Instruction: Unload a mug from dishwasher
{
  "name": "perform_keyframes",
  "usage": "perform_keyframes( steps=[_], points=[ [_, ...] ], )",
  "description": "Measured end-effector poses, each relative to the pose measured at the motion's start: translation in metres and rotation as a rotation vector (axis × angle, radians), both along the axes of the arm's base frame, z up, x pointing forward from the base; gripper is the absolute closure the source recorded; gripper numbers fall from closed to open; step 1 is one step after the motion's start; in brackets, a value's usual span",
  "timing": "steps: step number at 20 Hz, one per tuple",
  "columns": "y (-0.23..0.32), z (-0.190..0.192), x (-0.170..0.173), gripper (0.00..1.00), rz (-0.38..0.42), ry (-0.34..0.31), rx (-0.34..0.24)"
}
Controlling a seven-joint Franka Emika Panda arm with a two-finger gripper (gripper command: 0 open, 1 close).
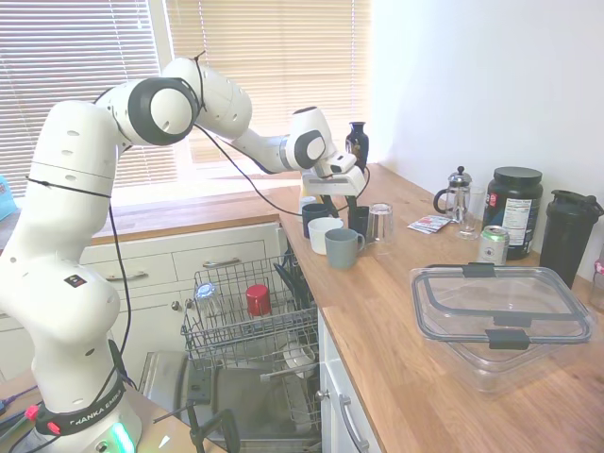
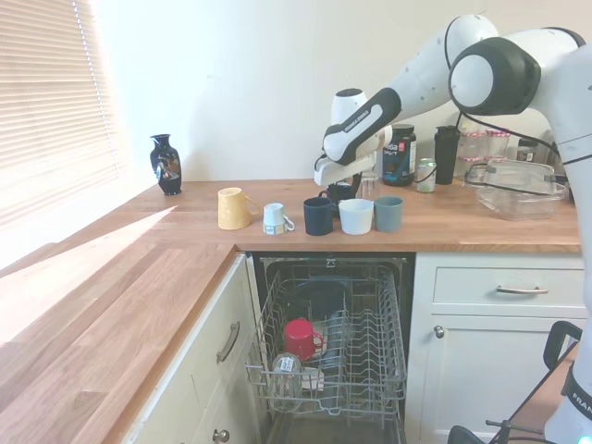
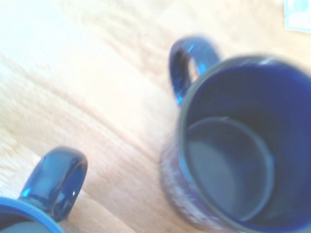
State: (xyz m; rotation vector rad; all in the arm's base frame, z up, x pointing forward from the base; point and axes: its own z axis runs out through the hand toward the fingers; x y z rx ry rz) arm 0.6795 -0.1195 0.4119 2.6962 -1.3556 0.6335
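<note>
At the centre of the second exterior view, on the worktop (image 2: 481, 227) directly above the open dishwasher (image 2: 393, 319), the white mug (image 2: 355, 215) stands upright in a row, touching or nearly touching a blue mug (image 2: 317, 216) to its left in the frame and a grey-green mug (image 2: 388, 214) to its right. It seems to be out of the rack already, where a red cup (image 2: 299, 338) sits near the lower middle of the frame. The gripper (image 2: 340, 188) hangs just behind this row over a second dark mug (image 3: 233, 145), which fills the right of the wrist view. The fingers are open. The white mug is likely glazed ceramic: stiff, moderately heavy, slippery and apt to chip if knocked against its neighbours. Its handle is not visible from either side, so the rim looks the safest hold, one finger inside and one outside. With mugs crowding both sides, a straight vertical approach seems wise.
</note>
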Motion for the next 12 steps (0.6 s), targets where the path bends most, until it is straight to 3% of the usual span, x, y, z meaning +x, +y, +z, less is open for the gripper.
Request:
perform_keyframes(
  steps=[6, 12],
  points=[
    [0.038, 0.03, -0.053, 0.0, 0.027, -0.07, -0.028],
    [0.09, 0.024, -0.129, 0.0, 0.06, -0.135, -0.046]
  ],
)
